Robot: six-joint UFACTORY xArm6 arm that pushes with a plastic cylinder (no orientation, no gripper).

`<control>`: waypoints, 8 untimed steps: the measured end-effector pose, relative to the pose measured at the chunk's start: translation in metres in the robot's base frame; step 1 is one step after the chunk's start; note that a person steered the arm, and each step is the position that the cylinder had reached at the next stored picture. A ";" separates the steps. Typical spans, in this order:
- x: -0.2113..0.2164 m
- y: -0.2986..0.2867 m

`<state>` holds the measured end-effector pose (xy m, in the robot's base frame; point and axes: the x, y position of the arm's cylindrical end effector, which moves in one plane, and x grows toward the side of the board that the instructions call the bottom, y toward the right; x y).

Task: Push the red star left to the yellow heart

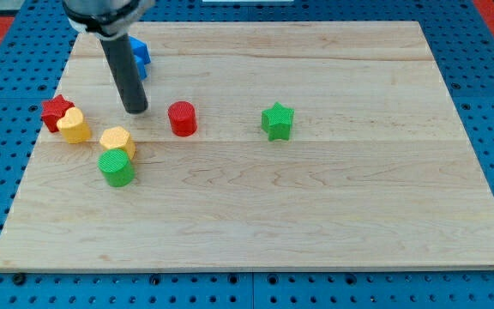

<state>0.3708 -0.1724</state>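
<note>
Straight dark cylindrical rod [125, 73]

- Red star [56, 109] touches yellow heart [74, 125], on the heart's upper left.
- My tip [135, 110] stands right of the heart, between it and the red cylinder [182, 118].

Pale grained wood board [316, 215], matt ribbed red star [56, 109].

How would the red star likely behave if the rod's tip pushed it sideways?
The red star looks low and flat-based, so it should slide, not roll. Its points may make it turn. It touches the yellow heart, which would probably shift too.
</note>
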 end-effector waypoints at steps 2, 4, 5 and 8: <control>0.010 -0.131; 0.012 -0.133; 0.039 -0.133; 0.131 -0.128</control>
<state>0.5015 -0.3000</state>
